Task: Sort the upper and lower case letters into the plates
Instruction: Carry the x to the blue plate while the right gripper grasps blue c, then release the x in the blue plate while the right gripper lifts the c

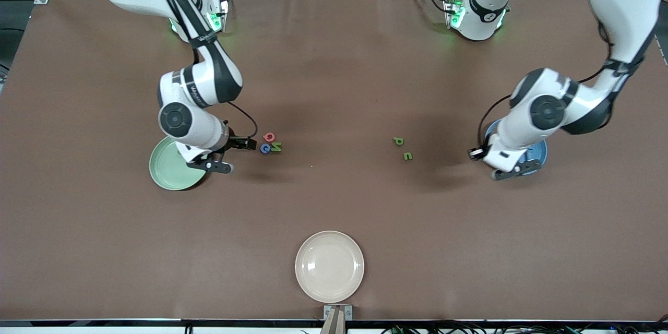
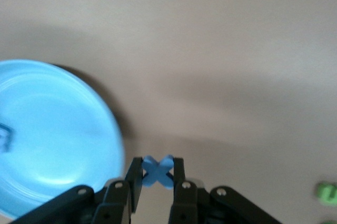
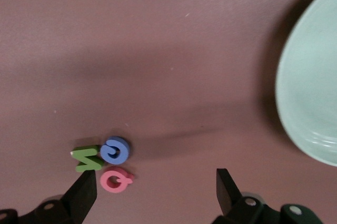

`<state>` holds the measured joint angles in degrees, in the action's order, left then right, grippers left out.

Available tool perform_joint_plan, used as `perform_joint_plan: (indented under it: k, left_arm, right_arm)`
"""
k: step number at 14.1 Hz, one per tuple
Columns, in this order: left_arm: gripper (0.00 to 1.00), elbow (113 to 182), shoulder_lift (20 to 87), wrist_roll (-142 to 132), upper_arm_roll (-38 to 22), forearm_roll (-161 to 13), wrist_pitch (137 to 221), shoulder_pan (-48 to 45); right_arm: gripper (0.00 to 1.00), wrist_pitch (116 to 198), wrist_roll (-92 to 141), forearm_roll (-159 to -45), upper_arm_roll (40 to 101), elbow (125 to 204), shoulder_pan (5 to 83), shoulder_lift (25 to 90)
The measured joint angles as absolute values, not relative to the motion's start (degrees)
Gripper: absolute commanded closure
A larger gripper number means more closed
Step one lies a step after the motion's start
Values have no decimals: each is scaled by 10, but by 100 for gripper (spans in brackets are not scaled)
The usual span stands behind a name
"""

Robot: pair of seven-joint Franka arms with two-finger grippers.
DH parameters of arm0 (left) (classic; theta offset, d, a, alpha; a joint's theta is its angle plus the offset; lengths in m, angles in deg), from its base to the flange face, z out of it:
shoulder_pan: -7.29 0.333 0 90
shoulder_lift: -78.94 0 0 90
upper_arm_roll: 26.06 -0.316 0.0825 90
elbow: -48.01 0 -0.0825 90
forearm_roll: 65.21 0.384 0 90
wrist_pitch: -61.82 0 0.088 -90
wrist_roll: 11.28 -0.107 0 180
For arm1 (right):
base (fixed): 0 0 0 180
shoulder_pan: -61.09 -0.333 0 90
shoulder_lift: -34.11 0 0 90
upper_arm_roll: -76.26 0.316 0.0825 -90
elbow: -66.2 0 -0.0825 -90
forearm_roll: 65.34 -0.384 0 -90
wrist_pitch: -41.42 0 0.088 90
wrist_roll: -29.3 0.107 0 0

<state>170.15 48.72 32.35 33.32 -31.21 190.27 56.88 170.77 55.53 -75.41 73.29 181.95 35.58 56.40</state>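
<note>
Two white robot arms with rounded black joint caps and thin black cables along them. Green lights glow at their bases. Both grippers have black fingers with small silver screws.

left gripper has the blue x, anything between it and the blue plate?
Nothing visible. The left gripper, shut on the blue x, is at the rim of the blue plate, with only bare table between them. One small blue piece already lies in the plate.
</note>
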Motion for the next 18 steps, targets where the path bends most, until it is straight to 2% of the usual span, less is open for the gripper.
perform_joint_plan:
  k: [3, 8, 12, 18]
  left_arm:
    - [86, 1749, 487, 261, 356, -257, 1906, 657]
    - [86, 1801, 484, 215, 357, -188, 1935, 712]
    - [86, 1814, 469, 214, 352, -130, 1936, 728]
    - [83, 1815, 444, 202, 321, -83, 1955, 737]
  right_arm:
    - [0, 1773, 593, -754, 733, 1839, 331, 581]
    - [0, 1866, 626, -754, 730, 1862, 313, 623]
    - [5, 1893, 629, -754, 729, 1871, 312, 634]
    - [5, 1894, 649, -754, 724, 1874, 292, 633]
